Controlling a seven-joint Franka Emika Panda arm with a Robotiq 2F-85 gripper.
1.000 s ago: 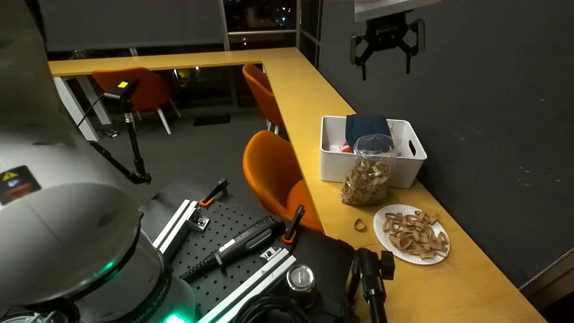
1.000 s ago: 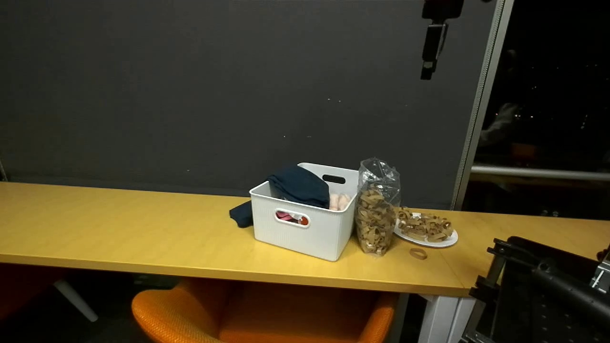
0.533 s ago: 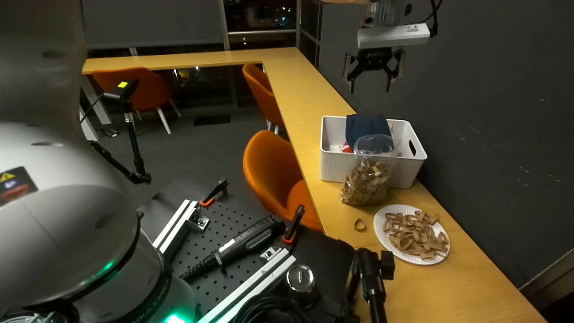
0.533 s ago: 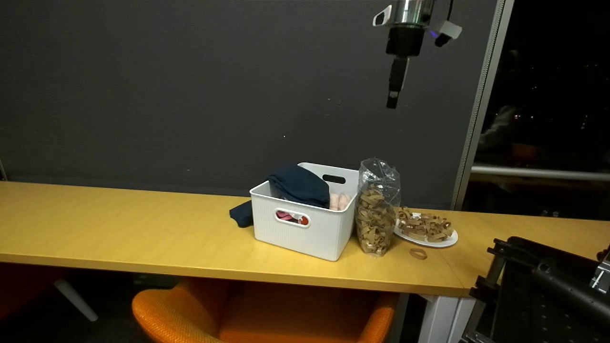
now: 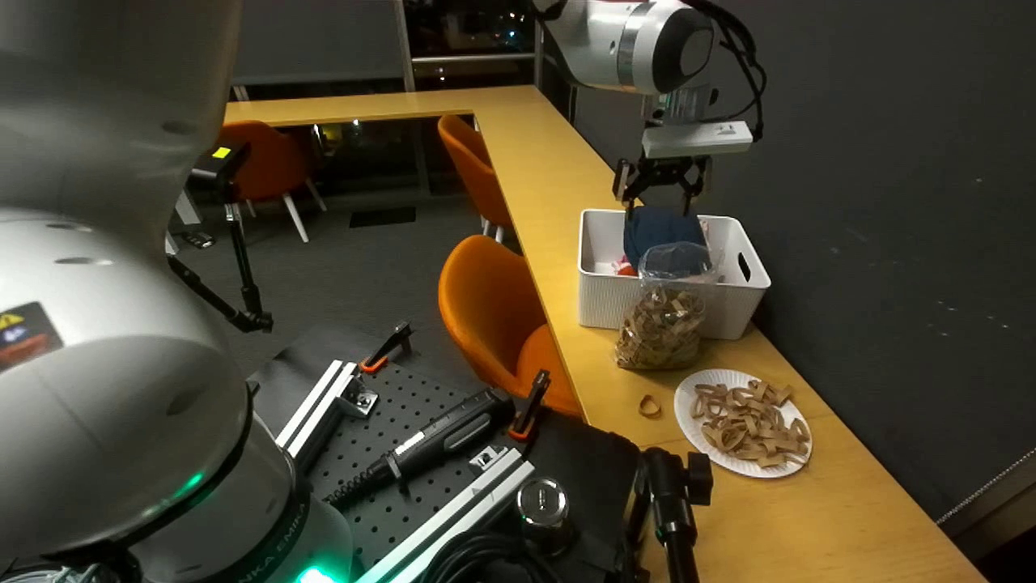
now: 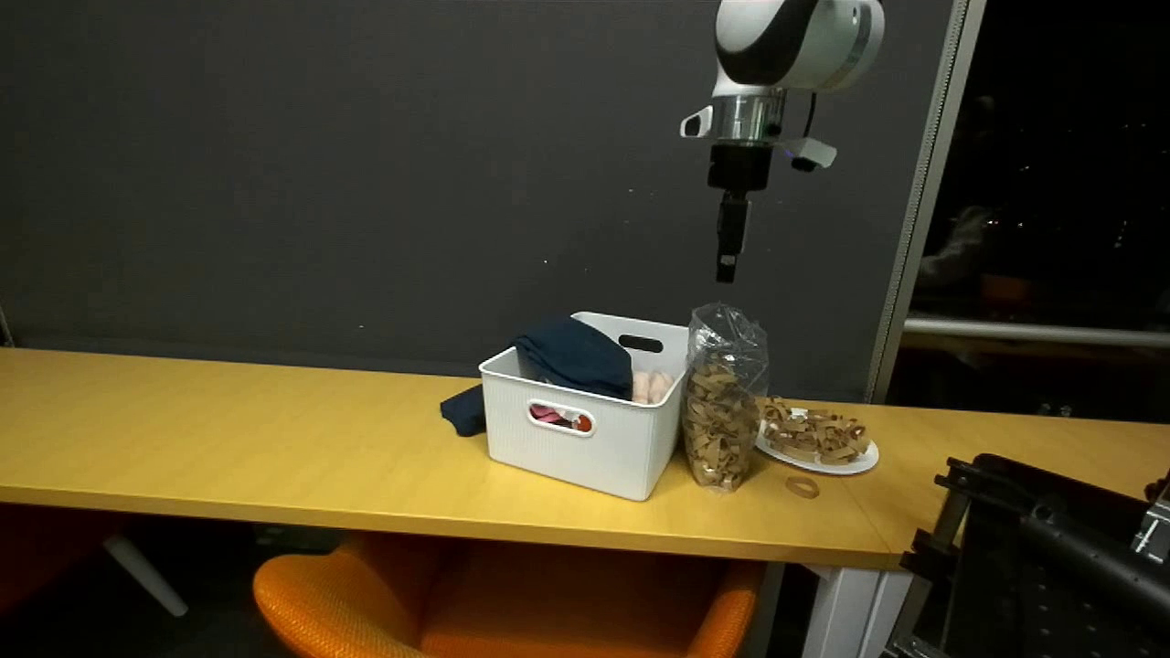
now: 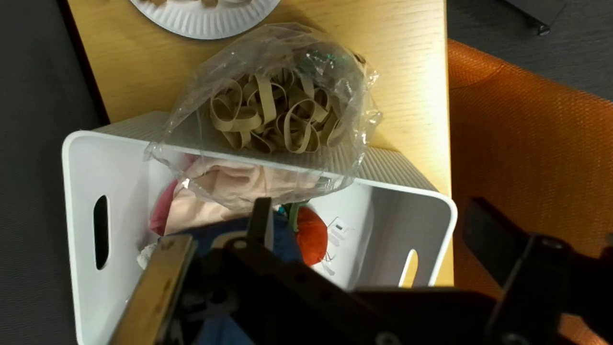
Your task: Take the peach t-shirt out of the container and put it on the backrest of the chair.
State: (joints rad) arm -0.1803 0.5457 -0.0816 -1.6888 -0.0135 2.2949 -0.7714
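Peach t-shirt (image 7: 191, 210) within container (image 6: 567, 461) rim; tool (image 5: 660, 210) clear above bag (image 6: 720, 420), jaws apart

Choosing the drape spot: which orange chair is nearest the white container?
In an exterior view, the foreground chair, beside the table, near the container; the middle chair and back chair stand farther off.

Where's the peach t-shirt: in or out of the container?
In. The wrist view shows the peach t-shirt inside the white container; an exterior view shows navy cloth beside it.
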